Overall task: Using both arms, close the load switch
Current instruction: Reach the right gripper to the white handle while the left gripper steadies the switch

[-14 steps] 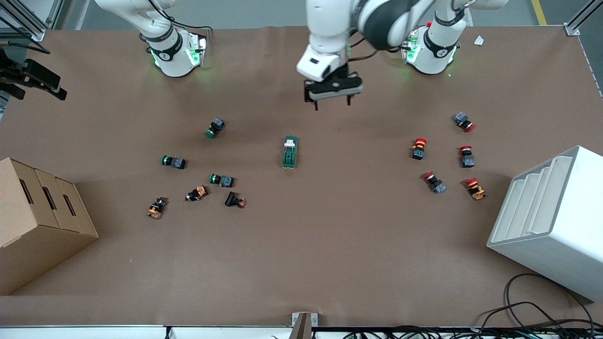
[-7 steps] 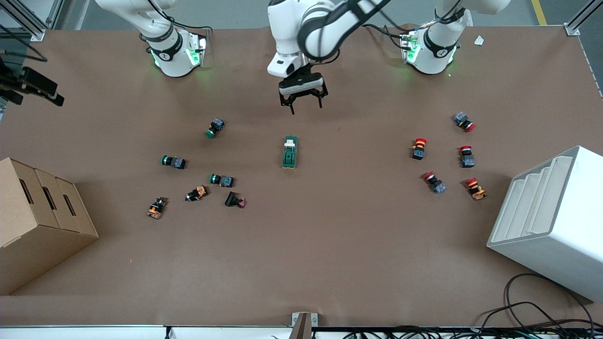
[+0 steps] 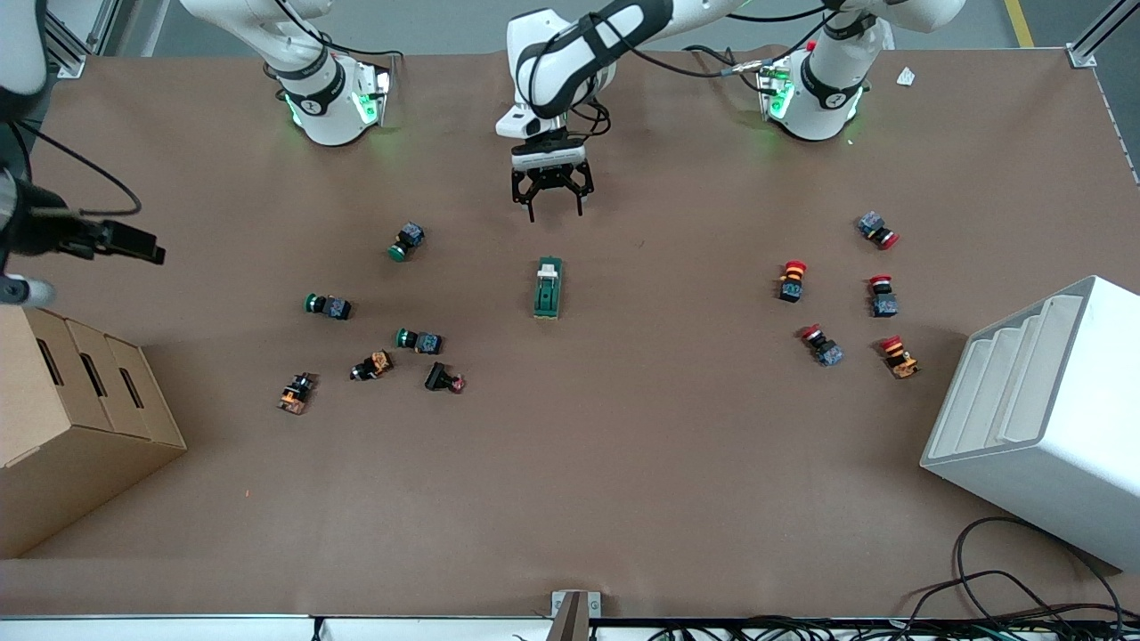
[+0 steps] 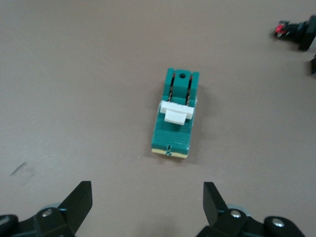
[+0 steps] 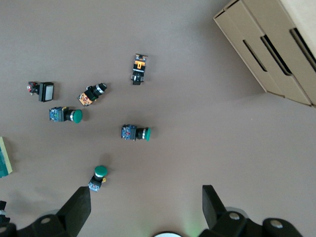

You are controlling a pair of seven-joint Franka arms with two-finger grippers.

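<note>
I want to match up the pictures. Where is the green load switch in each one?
Front view: load switch mid-table, beside no buttons.
Left wrist view: load switch in the middle, ahead of the open left claw.
Right wrist view: only its end at the picture's edge.
Shared landmark: the black button with a red tip.

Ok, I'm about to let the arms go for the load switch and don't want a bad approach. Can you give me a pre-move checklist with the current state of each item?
1. Load switch lies flat on bare table, nothing touching it: ok.
2. Left end effector open, fingers spread: ok.
3. Left end effector lined up with the switch: ok in the left wrist view, switch sits between the fingers, but it is not yet over the switch.
4. Right end effector near the switch: not ok, it is up over the table's edge at the right arm's end.
5. Right end effector open: ok, its fingers are spread.
6. White lever position: cannot tell.
</note>
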